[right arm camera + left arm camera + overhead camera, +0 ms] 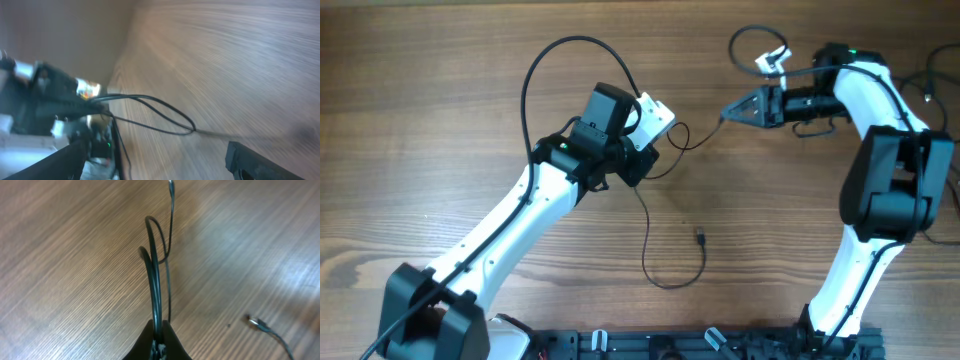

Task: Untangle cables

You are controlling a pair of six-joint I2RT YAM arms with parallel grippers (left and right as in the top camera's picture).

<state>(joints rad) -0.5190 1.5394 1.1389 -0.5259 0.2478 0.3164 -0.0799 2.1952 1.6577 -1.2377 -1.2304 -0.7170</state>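
Observation:
A thin black cable (pixel 647 235) hangs from my left gripper (pixel 638 165), curls into a loop on the wood and ends in a small silver-tipped plug (pixel 701 237). In the left wrist view the left gripper (pixel 159 337) is shut on a doubled strand of this cable (pixel 156 275), and the plug (pixel 257 323) lies to the right. A small loop of the cable (pixel 685 140) runs toward my right gripper (pixel 728 114). In the blurred right wrist view the right gripper (pixel 156 147) is open, and the cable loop (pixel 165 107) lies just ahead of its jaws.
The thicker black arm cable (pixel 535 70) arcs above the left wrist. Another arm cable (pixel 745 45) loops by the right wrist at the top. More dark cords (pixel 930 75) lie at the far right edge. The arm bases stand along the front edge.

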